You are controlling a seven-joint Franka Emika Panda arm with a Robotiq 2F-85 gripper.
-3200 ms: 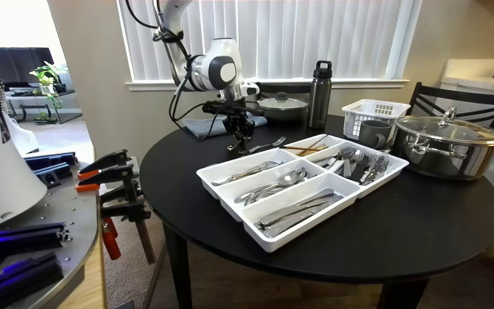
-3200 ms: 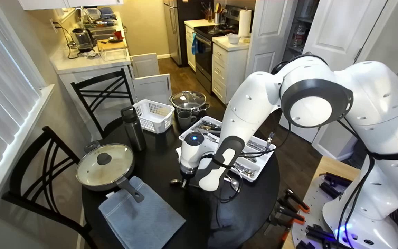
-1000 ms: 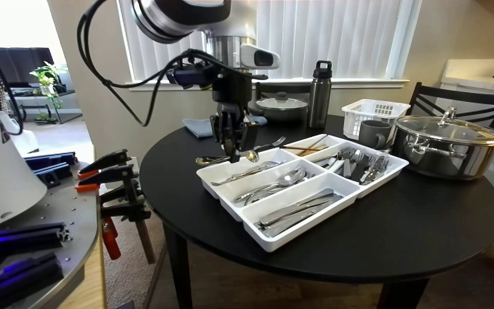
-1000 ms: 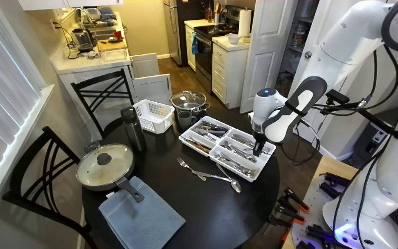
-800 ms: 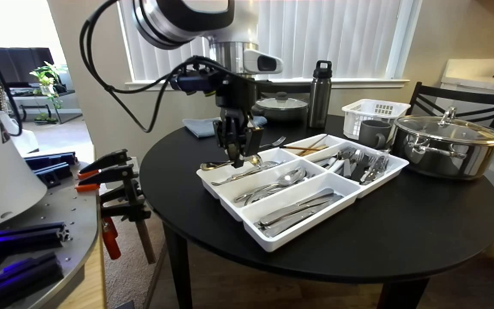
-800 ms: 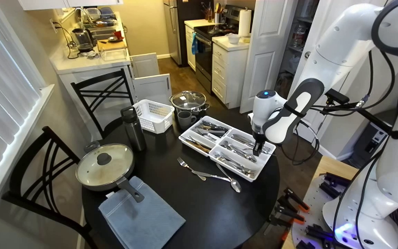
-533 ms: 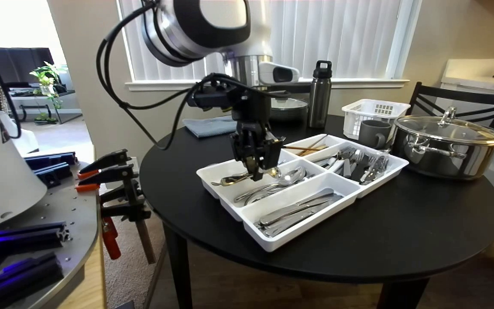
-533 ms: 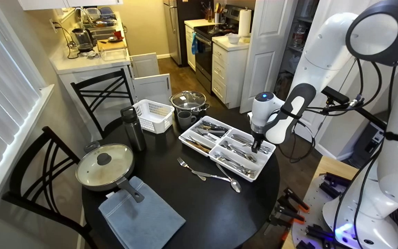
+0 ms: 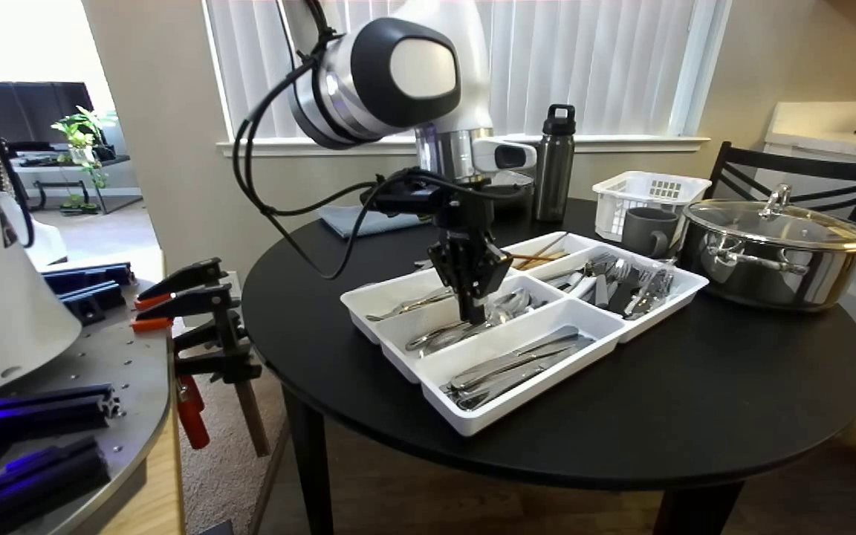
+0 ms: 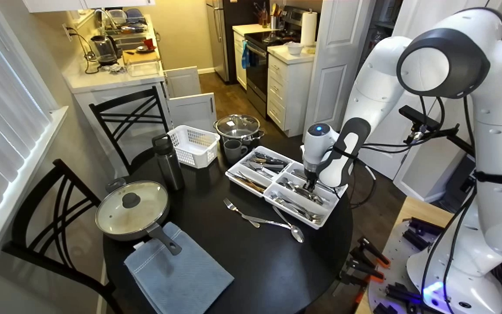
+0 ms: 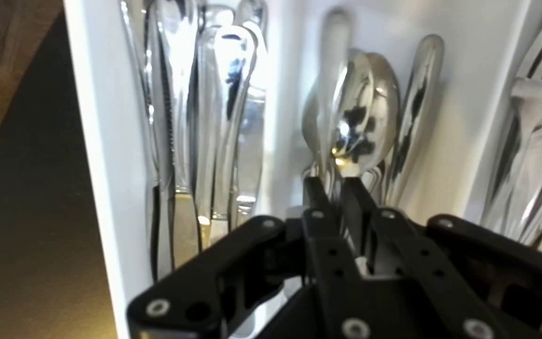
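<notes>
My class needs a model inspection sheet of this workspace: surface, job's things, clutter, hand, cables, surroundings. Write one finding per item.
Surface: round black table, bearing a white rectangular divided tray.
Job's things: silver metal spoons in the tray compartment between silver metal knives and silver metal forks.
Clutter: loose silver metal fork and loose spoon beside the tray; round grey lidded pan, its handle over a folded blue cloth.
Hand: black, over the spoon compartment, fingers narrowly parted; a silver utensil handle runs toward them, grip unclear.
Cables: black cables loop from the white robot arm.
Surroundings: white vertical blinds, black chair, black-and-red clamps.
</notes>
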